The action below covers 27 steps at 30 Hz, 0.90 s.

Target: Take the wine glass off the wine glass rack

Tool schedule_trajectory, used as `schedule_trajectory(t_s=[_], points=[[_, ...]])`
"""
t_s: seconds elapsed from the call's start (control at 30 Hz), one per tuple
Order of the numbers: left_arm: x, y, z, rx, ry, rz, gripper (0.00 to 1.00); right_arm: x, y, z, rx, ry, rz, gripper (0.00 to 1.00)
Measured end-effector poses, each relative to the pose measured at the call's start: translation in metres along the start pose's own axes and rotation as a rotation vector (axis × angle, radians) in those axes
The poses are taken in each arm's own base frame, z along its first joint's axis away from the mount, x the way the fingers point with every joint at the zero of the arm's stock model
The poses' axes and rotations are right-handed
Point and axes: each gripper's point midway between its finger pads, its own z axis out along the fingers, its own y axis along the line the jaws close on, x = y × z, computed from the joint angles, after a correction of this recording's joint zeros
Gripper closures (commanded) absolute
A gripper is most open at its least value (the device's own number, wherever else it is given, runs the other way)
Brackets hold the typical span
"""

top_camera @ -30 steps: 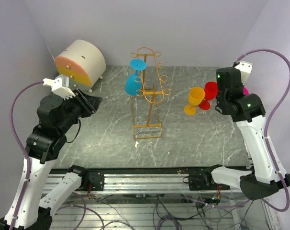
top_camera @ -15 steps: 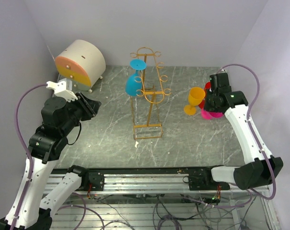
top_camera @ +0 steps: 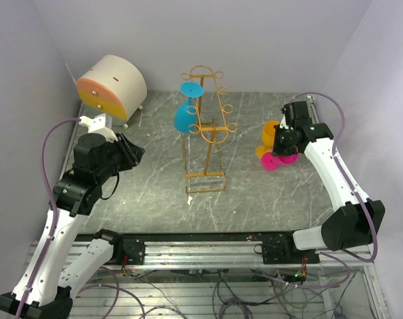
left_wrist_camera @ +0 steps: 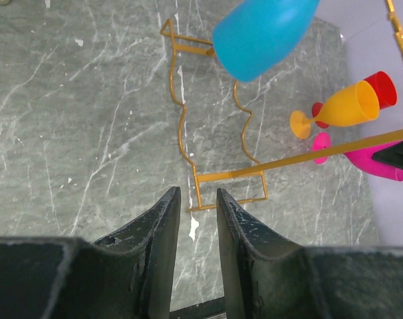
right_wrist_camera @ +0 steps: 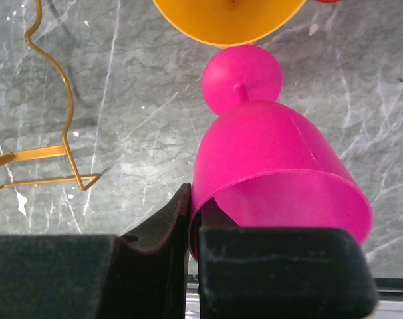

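The gold wire wine glass rack [top_camera: 207, 129] stands mid-table, and a blue wine glass [top_camera: 185, 117] hangs upside down on its left side. My right gripper [top_camera: 281, 149] is shut on the rim of a pink wine glass [top_camera: 274, 161], one finger inside the bowl and one outside [right_wrist_camera: 195, 199]. It holds the glass low beside an orange wine glass [top_camera: 268, 131]. The pink glass [right_wrist_camera: 274, 166] fills the right wrist view. My left gripper [top_camera: 130, 150] is left of the rack, narrowly open and empty [left_wrist_camera: 198, 197]. The blue glass [left_wrist_camera: 265, 32] shows in the left wrist view.
A round beige drawer cabinet [top_camera: 112, 84] with an orange front stands at the back left. A red glass [left_wrist_camera: 381, 88] stands behind the orange one [left_wrist_camera: 341, 108]. The rack's rectangular base [left_wrist_camera: 218, 179] lies on the marbled table [top_camera: 148, 186]. Purple walls close in on three sides.
My right arm has swung down and left, bringing the pink glass from behind the arm to low beside the orange glass. My left arm has moved lower.
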Motion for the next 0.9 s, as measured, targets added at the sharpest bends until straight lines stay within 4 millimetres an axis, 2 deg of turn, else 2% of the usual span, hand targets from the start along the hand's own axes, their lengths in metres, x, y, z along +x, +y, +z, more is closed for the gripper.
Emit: schedule_trajectory(t_s=[0.27,0.63,0.9], points=[[0.016,0.011,0.011,-0.026,0.041,0.009,0.62,0.015,0.006,0.011,-0.038,0.058,-0.011,1.00],[0.024,0.017,0.018,-0.038,0.063,0.022,0.61,0.025,0.004,0.025,-0.028,0.110,-0.019,0.98],[0.026,0.018,0.023,-0.044,0.072,0.024,0.60,0.019,0.001,0.024,-0.006,0.094,-0.025,0.78]])
